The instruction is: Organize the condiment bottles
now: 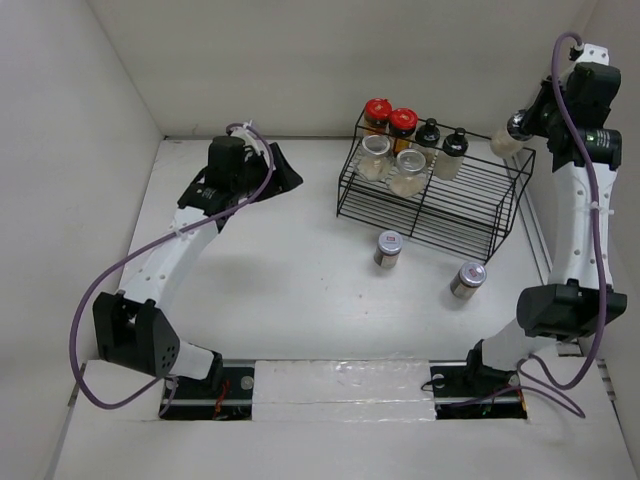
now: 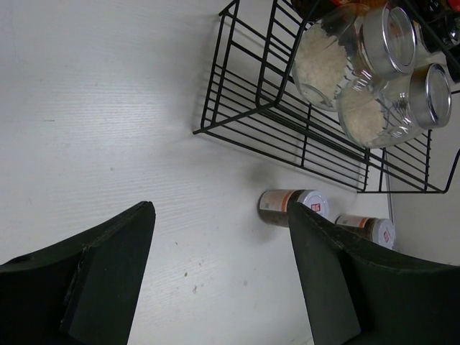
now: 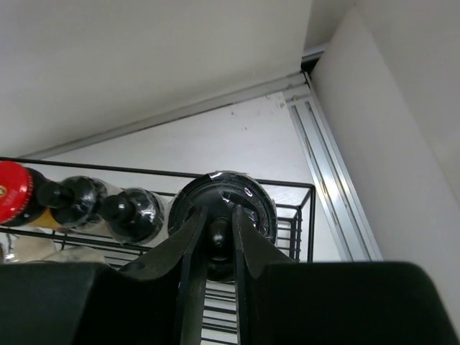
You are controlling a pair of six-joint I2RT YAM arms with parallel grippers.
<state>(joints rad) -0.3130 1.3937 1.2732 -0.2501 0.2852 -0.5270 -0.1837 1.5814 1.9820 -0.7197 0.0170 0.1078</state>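
A black wire rack [image 1: 470, 205] stands at the back right. On it are two red-lidded condiment bottles [image 1: 390, 115], two black-capped ones [image 1: 440, 142] and two silver-lidded jars [image 1: 392, 162]. Two silver-lidded jars [image 1: 388, 248] [image 1: 468, 279] stand on the table in front of it. My right gripper [image 1: 520, 128] [image 3: 219, 215] is shut on the black top of another bottle [image 3: 253, 203] [image 1: 506, 145], held over the rack's right end. My left gripper [image 1: 287, 172] [image 2: 219, 208] hangs open and empty left of the rack; its view shows both table jars [image 2: 284, 205] [image 2: 368, 226].
White walls close in the table at the back and both sides. An aluminium rail [image 3: 327, 154] runs along the right wall beside the rack. Both arm bases [image 1: 210, 385] sit at the near edge.
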